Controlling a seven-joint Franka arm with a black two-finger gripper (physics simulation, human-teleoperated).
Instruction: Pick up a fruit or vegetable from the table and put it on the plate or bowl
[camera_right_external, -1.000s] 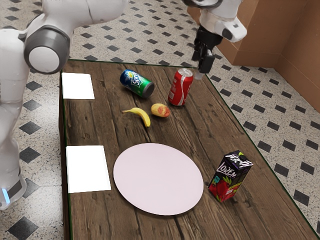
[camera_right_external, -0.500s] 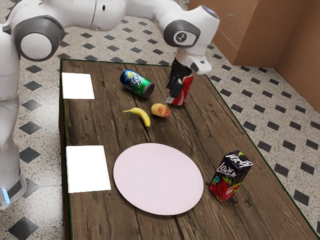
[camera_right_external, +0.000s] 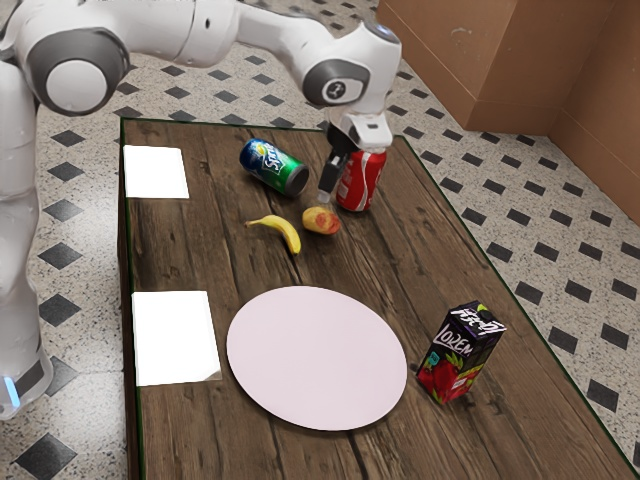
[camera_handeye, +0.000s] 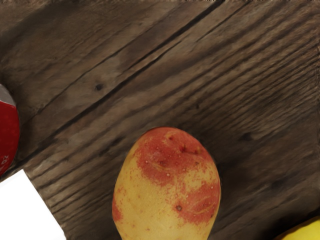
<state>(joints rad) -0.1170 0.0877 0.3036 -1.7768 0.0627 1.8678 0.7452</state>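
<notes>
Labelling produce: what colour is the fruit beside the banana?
The fruit is yellow, blotched red; wrist view.

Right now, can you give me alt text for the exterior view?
The end effector hangs just above a red-yellow mango, close beside a red can on a wooden table. A banana lies next to the mango; a round plate sits nearer the camera.

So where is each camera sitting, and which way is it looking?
Exterior view: sits beside and above the table, looking down across it; my white arm and gripper show, right over the mango.
Wrist view: rides on my hand, looking straight down at the mango on the wood.
Shared: both see the mango, the red can and the banana.
</notes>
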